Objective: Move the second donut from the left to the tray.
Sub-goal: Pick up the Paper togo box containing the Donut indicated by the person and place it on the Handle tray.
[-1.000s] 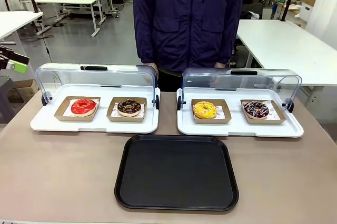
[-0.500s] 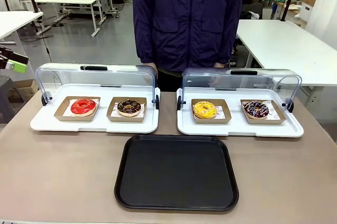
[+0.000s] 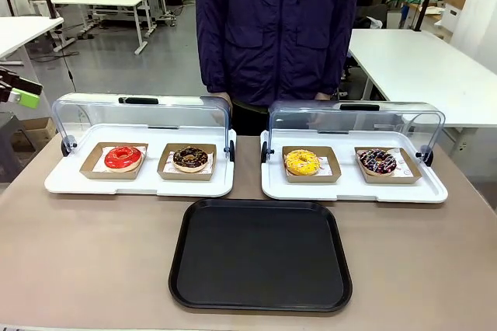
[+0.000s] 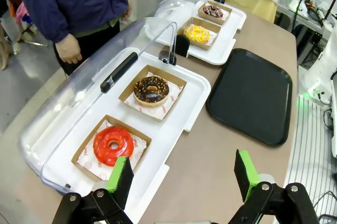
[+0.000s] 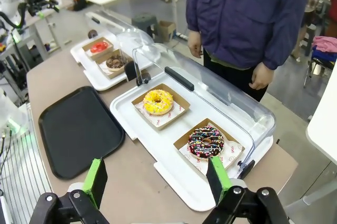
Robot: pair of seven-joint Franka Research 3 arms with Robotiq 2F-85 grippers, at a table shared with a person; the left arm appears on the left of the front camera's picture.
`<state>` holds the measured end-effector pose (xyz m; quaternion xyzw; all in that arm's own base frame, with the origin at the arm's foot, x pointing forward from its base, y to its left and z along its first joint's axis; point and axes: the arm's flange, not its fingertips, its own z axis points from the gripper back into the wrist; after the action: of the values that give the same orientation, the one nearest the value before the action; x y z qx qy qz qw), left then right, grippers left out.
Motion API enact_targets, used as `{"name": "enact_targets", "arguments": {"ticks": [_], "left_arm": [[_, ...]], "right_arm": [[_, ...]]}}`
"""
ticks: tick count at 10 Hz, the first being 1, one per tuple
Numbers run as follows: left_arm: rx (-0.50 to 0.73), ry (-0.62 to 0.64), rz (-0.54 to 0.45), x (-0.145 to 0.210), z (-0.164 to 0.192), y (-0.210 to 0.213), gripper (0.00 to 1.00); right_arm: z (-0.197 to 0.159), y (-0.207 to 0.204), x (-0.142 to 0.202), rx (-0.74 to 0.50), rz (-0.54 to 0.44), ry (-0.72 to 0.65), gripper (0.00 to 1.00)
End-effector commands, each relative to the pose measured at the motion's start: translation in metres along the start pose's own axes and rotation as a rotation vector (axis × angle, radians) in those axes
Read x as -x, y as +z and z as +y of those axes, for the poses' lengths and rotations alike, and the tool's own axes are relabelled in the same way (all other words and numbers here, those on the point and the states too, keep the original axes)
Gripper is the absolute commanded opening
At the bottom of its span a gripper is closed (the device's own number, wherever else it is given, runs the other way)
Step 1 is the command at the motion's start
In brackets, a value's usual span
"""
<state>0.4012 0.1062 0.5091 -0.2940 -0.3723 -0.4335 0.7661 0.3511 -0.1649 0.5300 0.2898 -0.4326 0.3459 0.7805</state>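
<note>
The second donut from the left is chocolate-glazed with sparse pale sprinkles. It sits in a small brown cardboard tray on the left white display tray, right of a red donut. The black tray lies bare at the table's front middle. In the left wrist view my left gripper hangs open and high over the table's left end, short of the red donut, with the chocolate donut beyond. My right gripper is open above the right end; the chocolate donut lies far off.
A yellow donut and a densely sprinkled dark donut sit on the right display tray. Both clear lids are tipped back open. A person in a dark jacket stands at the far side, hands down.
</note>
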Motion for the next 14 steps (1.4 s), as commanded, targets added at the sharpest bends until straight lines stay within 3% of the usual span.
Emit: {"name": "enact_targets", "arguments": {"ticks": [1,14], "left_arm": [[0.007,-0.016,-0.02,-0.0011,0.0002,-0.0002,1.0],[0.007,-0.016,-0.02,-0.0011,0.0002,-0.0002,1.0]], "right_arm": [[-0.0029,-0.0004,-0.0015,-0.003,-0.025,0.026,1.0],[-0.0029,-0.0004,-0.0015,-0.003,-0.025,0.026,1.0]]}}
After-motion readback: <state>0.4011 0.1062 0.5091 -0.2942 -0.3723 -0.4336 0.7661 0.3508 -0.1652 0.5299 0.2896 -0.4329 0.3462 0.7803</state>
